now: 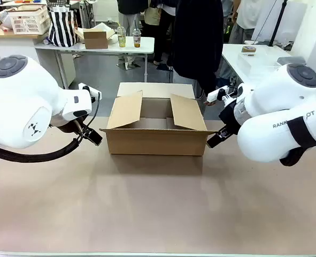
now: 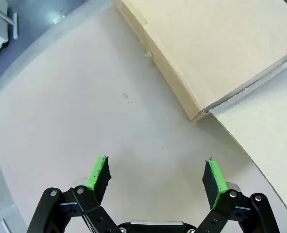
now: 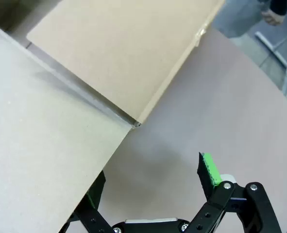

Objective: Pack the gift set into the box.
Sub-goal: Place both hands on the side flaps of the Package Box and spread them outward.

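Green pads [image 2: 98,172] of the left gripper [image 2: 155,170] stand spread, with bare table [image 2: 85,97] between them and nothing held. Just ahead lies a corner of the box [image 2: 216,48]. The right gripper [image 3: 150,174] is likewise spread and empty. One of its pads is in the clear, while the other finger is partly hidden behind a cardboard panel of the box; whether it touches the panel cannot be told.

Front view: the box stands mid-table between the two grippers. Its left flap [image 1: 125,110] and right flap [image 1: 187,112] lean inward over the opening, and its far flap [image 1: 155,89] is folded back. The visible part of the interior looks empty, so packing is judged not yet begun.

The step in hand appears to be readying the opening. To do it well, take each side flap near its free edge and pinch lightly. Fold both outward together, so that the light carton neither slides nor twists on the table. Keep the fingers outside the walls.
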{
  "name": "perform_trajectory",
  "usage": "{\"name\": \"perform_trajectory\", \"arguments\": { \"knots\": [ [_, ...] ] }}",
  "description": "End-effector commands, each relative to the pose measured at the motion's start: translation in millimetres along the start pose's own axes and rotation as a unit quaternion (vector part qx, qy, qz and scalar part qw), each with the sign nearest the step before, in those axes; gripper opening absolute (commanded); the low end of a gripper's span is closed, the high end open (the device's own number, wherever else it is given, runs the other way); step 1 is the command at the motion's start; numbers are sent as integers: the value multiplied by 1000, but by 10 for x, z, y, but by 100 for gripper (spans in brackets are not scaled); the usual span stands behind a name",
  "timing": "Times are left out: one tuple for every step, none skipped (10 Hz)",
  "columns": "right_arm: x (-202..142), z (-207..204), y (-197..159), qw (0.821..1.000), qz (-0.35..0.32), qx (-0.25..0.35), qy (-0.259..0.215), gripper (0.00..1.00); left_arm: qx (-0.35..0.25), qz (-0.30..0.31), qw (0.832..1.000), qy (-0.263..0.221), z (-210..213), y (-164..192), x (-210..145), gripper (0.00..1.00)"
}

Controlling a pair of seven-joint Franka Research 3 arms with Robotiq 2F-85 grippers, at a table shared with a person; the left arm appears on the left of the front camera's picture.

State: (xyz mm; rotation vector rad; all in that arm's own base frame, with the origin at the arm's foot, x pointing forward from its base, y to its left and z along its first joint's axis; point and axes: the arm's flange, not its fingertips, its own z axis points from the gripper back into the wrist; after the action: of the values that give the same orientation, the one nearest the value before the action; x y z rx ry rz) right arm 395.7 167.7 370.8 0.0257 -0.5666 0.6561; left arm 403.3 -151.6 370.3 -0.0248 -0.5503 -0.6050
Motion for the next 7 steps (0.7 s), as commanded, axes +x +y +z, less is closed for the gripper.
{"name": "perform_trajectory", "arguments": {
  "knots": [
    [1,1,0,1000,0,0,0,100,0,0,1000,0,1,0,0,100],
    [1,1,0,1000,0,0,0,100,0,0,1000,0,1,0,0,100],
    [1,1,0,1000,0,0,0,100,0,0,1000,0,1,0,0,100],
    [1,1,0,1000,0,0,0,100,0,0,1000,0,1,0,0,100],
    [1,1,0,1000,0,0,0,100,0,0,1000,0,1,0,0,100],
    [1,1,0,1000,0,0,0,100,0,0,1000,0,1,0,0,100],
    [1,1,0,1000,0,0,0,100,0,0,1000,0,1,0,0,100]
  ]
}}
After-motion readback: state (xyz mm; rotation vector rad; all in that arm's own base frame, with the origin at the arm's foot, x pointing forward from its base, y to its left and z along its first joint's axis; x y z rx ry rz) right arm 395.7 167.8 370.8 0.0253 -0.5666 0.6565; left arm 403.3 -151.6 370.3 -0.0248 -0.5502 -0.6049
